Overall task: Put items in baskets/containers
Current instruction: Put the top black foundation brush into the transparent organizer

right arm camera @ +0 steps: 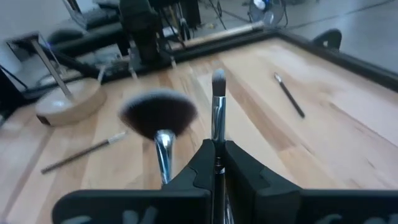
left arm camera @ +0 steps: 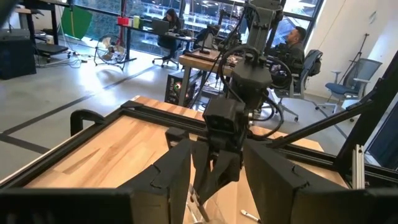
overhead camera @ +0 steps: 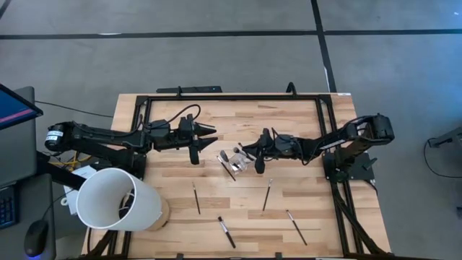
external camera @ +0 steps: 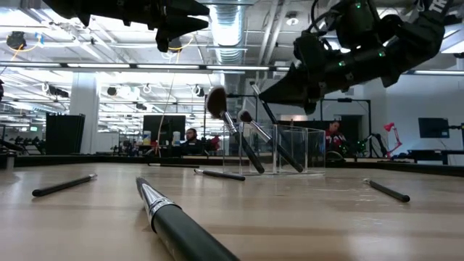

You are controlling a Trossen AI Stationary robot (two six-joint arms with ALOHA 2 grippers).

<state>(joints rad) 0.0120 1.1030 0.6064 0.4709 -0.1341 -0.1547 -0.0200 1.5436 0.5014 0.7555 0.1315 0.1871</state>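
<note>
Holding a thin brush point(right arm camera: 217, 102) pinched between closed fingers, the right gripper point(overhead camera: 245, 153) hangs over the clear box point(overhead camera: 238, 160) mid-table, where other brushes already lean. Next comes lowering and releasing. The left gripper point(overhead camera: 209, 133) waits nearby, fingers open and empty; several brushes lie loose on the table point(overhead camera: 317, 195).

I see the right end effector point(external camera: 270, 93) hanging just above the clear box point(external camera: 290, 148), closed on a thin brush point(external camera: 264, 107). Two brushes point(external camera: 235, 134) lean in the box beneath it.
</note>
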